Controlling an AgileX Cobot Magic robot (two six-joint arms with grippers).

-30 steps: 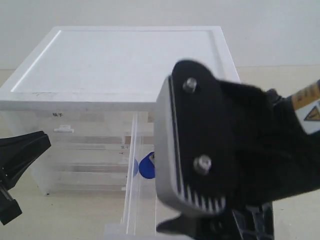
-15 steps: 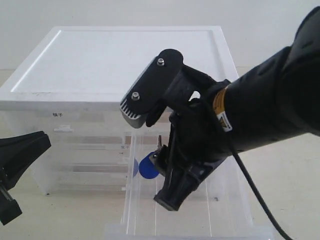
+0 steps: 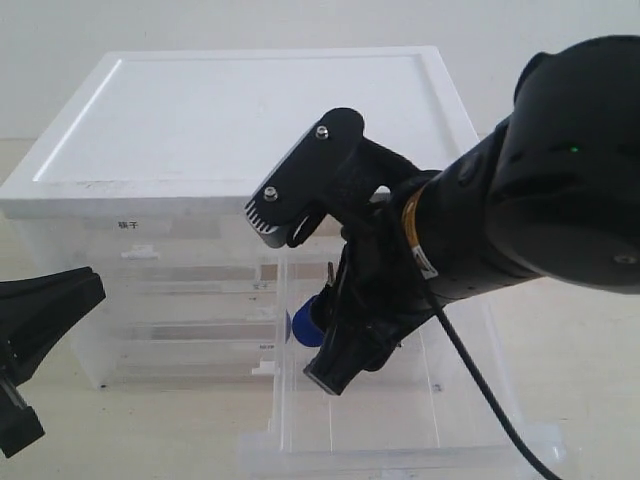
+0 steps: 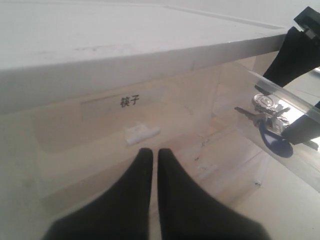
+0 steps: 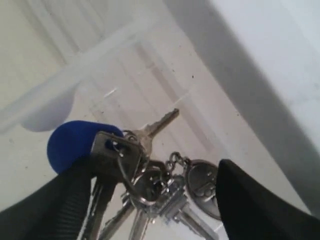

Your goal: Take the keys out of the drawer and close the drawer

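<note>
The clear drawer (image 3: 455, 440) stands pulled out of the right half of the white cabinet. The keys (image 3: 306, 324) lie in it, with their blue fob toward the left wall. My right gripper (image 3: 325, 372) reaches down into the drawer. In the right wrist view the keys (image 5: 150, 185) lie spread between its two black fingers (image 5: 65, 200), which stand wide apart; the blue fob (image 5: 75, 142) touches one and the grey oval tag (image 5: 202, 187) sits beside the other. My left gripper (image 4: 151, 152) is shut and empty, apart from the drawer, low at the left (image 3: 90, 290).
The white cabinet top (image 3: 250, 110) overhangs the drawers. A closed half-width drawer with a black-lettered label (image 4: 129, 101) and a white tab handle (image 4: 141, 133) faces my left gripper. Full-width drawers sit below. The right arm (image 3: 520, 200) fills the space above the open drawer.
The right arm has swung down from close to the camera into the open drawer, and its fingers now straddle the keys. The left gripper has barely moved.
</note>
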